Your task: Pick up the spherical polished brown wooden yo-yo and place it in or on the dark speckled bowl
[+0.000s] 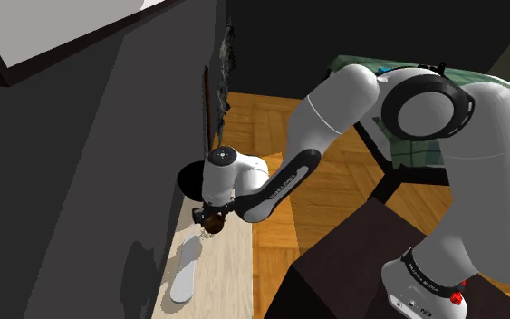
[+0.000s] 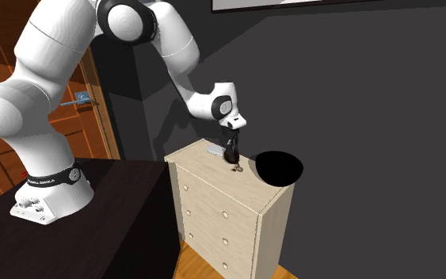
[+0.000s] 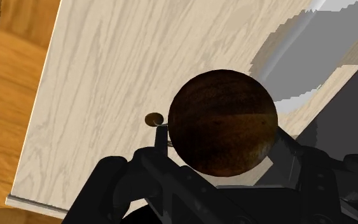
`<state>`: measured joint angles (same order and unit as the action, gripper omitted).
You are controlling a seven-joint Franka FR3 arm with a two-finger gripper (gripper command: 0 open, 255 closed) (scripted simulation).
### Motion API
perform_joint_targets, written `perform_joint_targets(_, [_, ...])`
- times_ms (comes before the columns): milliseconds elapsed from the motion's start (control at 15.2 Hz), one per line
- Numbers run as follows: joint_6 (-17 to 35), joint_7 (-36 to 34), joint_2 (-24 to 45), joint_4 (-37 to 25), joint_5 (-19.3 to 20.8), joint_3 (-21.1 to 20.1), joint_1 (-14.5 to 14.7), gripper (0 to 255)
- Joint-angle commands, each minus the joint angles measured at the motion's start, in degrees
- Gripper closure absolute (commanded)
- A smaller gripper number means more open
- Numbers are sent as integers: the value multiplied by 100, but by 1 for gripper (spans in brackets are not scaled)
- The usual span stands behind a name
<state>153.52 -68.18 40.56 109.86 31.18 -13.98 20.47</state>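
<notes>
**Item 1. Yo-yo** (image 3: 223, 122). Dark brown polished wooden ball with visible grain.
- Location: just beside the bowl (image 2: 286, 170), on the side toward the white object, low over the top of the chest of drawers (image 2: 201, 162). Whether it has cleared the wood cannot be told.
- Hold: clasped in the gripper (image 3: 223, 151), jaws closed on opposite sides of the ball at about its widest part. This is judged the sensible grip, as a sphere would slip from anything shallower.
- Orientation: round, so no long axis shows. The one directional feature is a small brown knob (image 3: 153, 118) on a thin stalk or string, standing out sideways next to one jaw. It is judged unlikely to affect the placing.

**Item 2. Bowl.** Drawn almost plain black, mouth upward.
- Location: at the end of the chest top, close to the dark wall.
- Note: it sits within a short carry of the yo-yo, so the transfer is judged to need a lift and a small sideways move.

**Item 3. Gripper.** All black, pointing steeply down from the white wrist.
- The downward approach is judged to suit both the top-down grasp and release over the bowl's open mouth.

**Item 4. White object** (image 2: 215, 149). Flat, pale grey-white, identity unclear.
- Location: farther from the bowl than the yo-yo, lying on the chest top, clear of the path.

**Item 5. Chest of drawers.** Light wood, several drawers, carries items 1, 2 and 4.
</notes>
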Motion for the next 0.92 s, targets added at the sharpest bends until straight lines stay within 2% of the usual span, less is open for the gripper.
perform_joint_targets(0, [-78, 42, -150, 77, -53, -63, -48, 255])
perform_joint_targets(858, [-681, 409, -965, 289, -491, -475, -353, 255])
